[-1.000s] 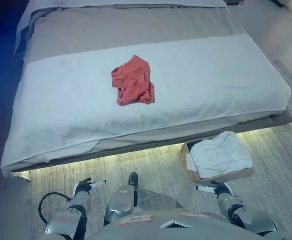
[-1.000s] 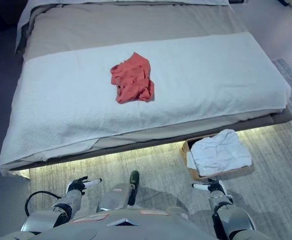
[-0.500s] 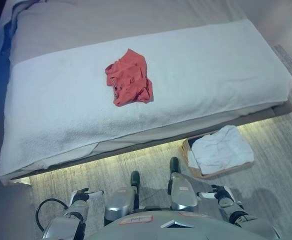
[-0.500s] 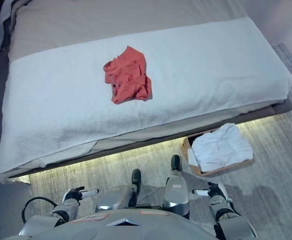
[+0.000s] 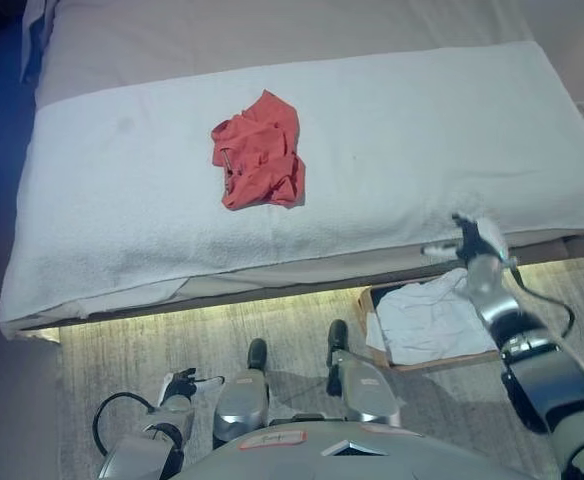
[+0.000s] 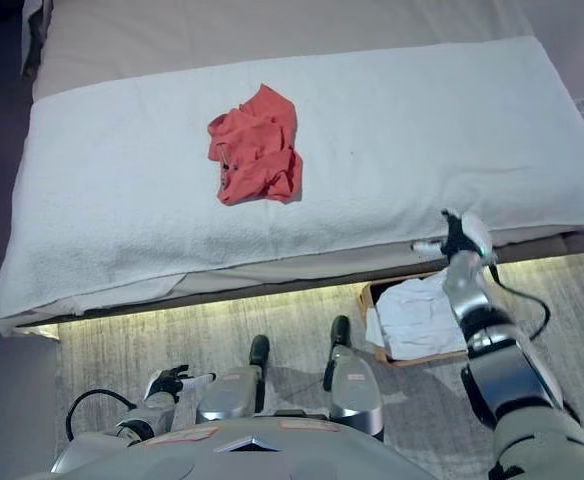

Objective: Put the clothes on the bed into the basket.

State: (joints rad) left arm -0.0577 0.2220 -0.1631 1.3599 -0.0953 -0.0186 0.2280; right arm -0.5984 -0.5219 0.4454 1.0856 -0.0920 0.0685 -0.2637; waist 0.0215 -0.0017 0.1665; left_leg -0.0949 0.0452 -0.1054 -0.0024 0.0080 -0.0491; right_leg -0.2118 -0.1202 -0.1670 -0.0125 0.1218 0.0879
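A crumpled red garment (image 5: 259, 150) lies alone on the white blanket of the bed (image 5: 422, 140), left of the middle. On the floor by the bed's front right edge stands a shallow brown basket (image 5: 440, 359) holding a white cloth (image 5: 427, 318). My right hand (image 5: 467, 238) is raised at the bed's front edge, just above the basket's far side, open and holding nothing, well to the right of the red garment. My left hand (image 5: 182, 385) hangs low at the lower left over the floor, open and empty.
A grey rug (image 5: 132, 350) covers the floor in front of the bed, lit by a glowing strip under the bed frame. The bed's tan sheet (image 5: 272, 30) shows beyond the white blanket.
My right arm has lifted from low near the floor up to the bed's front edge above the basket. The view has shifted. The red garment and left hand stay put.
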